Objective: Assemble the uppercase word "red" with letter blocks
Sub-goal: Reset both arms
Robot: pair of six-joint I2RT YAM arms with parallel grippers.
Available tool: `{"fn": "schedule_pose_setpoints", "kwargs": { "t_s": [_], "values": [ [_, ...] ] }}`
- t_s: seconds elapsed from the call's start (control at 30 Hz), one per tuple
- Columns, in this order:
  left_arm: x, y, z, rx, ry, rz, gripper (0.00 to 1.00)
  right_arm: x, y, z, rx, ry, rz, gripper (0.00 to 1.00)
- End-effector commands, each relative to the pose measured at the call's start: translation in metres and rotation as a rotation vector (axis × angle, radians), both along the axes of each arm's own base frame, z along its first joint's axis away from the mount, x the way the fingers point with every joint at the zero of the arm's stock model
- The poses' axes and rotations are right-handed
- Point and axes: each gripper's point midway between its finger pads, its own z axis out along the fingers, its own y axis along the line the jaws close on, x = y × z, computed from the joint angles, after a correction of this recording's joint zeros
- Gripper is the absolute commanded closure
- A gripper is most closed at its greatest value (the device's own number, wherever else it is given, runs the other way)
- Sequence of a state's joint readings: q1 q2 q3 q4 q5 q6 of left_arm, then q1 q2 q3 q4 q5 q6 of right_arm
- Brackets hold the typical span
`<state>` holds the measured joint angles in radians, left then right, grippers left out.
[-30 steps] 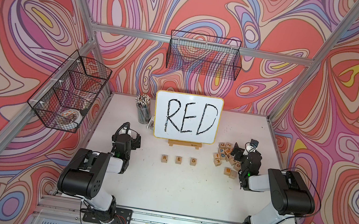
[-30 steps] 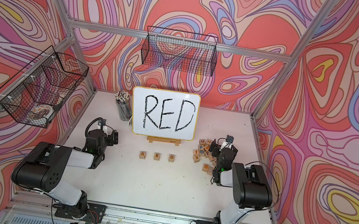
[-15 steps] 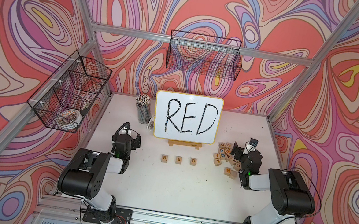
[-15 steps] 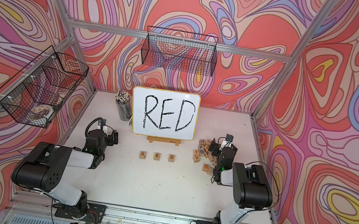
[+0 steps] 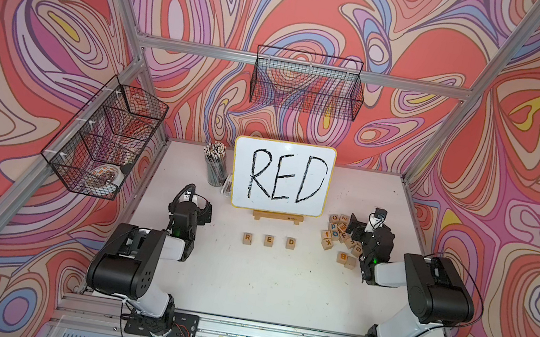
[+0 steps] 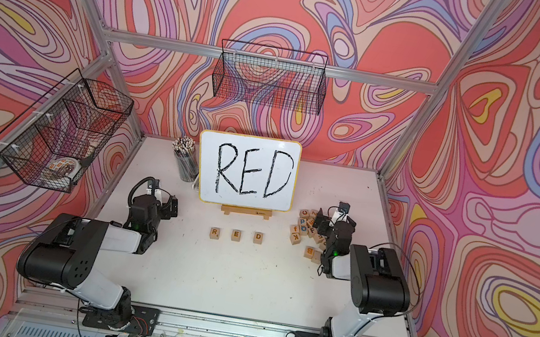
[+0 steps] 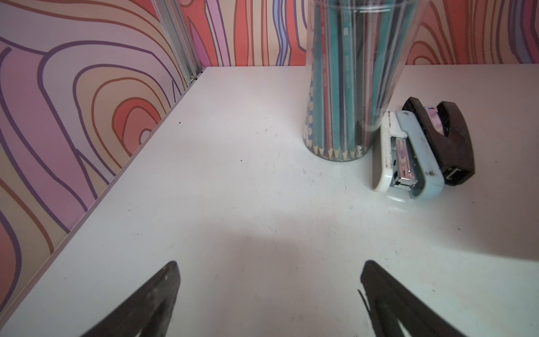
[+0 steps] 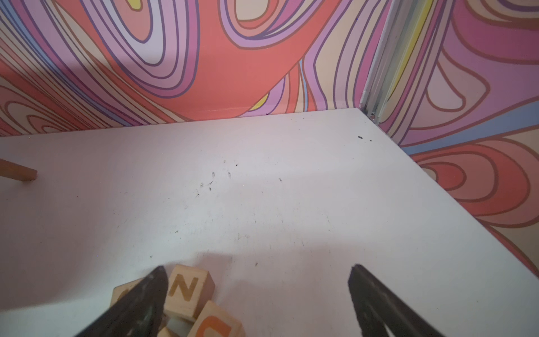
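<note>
Three small wooden letter blocks stand in a row on the white table in front of the whiteboard: R (image 5: 247, 238), E (image 5: 268, 240) and D (image 5: 291, 242), seen in both top views, with small gaps between them. My left gripper (image 5: 201, 207) is held up at the left of the row, well apart from it, open and empty (image 7: 269, 264), over bare table. My right gripper (image 5: 370, 227) is open at the right, by the pile of other letter blocks. One finger (image 8: 145, 294) lies beside an N block (image 8: 188, 289), and nothing sits between the jaws.
The yellow-rimmed whiteboard (image 5: 281, 175) reading RED stands on a wooden easel. A clear pencil cup (image 7: 353, 81), a stapler (image 7: 408, 151) and a dark brown object (image 7: 446, 140) sit ahead of the left gripper. Several loose blocks (image 5: 338, 231) lie right of the easel. Wire baskets (image 5: 307, 83) hang on the walls.
</note>
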<state>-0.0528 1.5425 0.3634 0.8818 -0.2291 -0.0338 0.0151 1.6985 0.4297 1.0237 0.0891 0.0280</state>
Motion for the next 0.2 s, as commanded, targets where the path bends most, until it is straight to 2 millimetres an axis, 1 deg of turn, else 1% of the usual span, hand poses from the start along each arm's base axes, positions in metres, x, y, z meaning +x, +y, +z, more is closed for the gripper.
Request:
{"fn": "schedule_pose_setpoints", "kwargs": {
  "t_s": [0.0,0.03,0.07,0.13,0.17],
  "values": [
    [0.004,0.001,0.008,-0.005,-0.038,0.001,0.0,0.001,0.015,-0.002,-0.012,0.013,0.096,0.02],
    [0.005,0.0,0.009,-0.006,-0.039,0.001,0.0,0.0,-0.011,-0.003,0.002,0.007,-0.066,0.02],
    [0.004,0.001,0.008,-0.007,-0.038,0.001,0.0,-0.003,-0.023,-0.003,0.021,0.007,-0.145,0.02],
    [0.004,0.001,0.008,-0.006,-0.036,0.001,0.0,0.003,0.004,-0.002,-0.012,0.009,0.032,0.02],
    [0.004,0.001,0.009,-0.006,-0.039,0.001,0.0,0.003,0.009,-0.005,-0.009,0.03,0.06,0.02]
  ]
}}
